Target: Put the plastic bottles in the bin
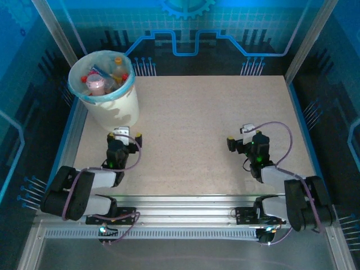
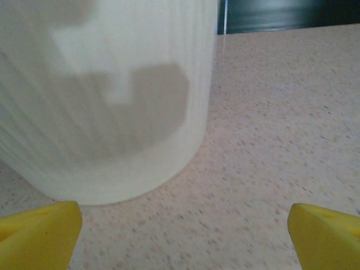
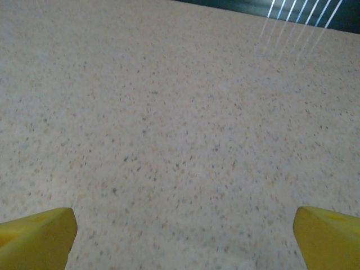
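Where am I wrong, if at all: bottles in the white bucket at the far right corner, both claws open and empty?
The top view shows the bucket at the far left corner. The bottles are in it; left claw and right claw are open and empty.

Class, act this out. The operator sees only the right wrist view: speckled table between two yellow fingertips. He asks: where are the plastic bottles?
Observer: Small capped plastic bottles lie piled inside the round white bucket with the light-blue liner, far left.
Operator: Where's the left gripper?
Observer: The left gripper is open, just in front of that bucket.
Operator: And mine?
Observer: The right gripper is open, right of centre.
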Robot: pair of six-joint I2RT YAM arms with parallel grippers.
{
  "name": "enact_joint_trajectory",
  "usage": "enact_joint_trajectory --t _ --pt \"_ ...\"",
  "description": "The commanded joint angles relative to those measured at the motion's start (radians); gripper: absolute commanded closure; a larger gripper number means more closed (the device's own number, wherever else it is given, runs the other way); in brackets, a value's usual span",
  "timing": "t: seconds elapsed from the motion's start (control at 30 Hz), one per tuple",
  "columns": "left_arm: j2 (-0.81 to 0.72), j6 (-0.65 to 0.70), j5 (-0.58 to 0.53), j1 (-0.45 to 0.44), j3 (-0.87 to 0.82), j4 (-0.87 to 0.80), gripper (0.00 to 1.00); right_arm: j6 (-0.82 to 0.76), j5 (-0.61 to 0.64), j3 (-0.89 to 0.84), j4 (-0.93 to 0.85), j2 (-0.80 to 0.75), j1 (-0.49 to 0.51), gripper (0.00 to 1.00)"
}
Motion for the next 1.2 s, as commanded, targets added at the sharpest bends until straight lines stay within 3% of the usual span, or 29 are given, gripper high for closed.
enact_joint_trajectory --t 0.0,0.07,0.13,0.27,0.37,1.17 --pt "0.11 -0.081 0.219 0.117 0.028 0.196 0.05 0.005 -0.13 0.043 0.238 0.161 -0.046 0.0" --pt "0.2 -0.101 0.241 0.142 0.017 0.3 0.05 0.012 -0.127 0.084 0.276 0.243 -0.052 0.0" --pt "0.229 -0.1 0.241 0.143 0.003 0.363 0.02 0.052 -0.07 0.156 0.115 0.241 -0.063 0.0" --pt "0.186 -0.129 0.147 0.142 0.081 0.146 0.01 0.047 -0.022 0.161 0.094 0.237 -0.042 0.0" --pt "0.182 -0.105 0.144 0.12 0.175 -0.029 0.01 0.045 -0.015 0.164 0.086 0.236 -0.039 0.0" --pt "0.186 -0.076 0.193 0.113 0.194 -0.052 0.01 0.044 -0.009 0.164 0.088 0.236 -0.036 0.0"
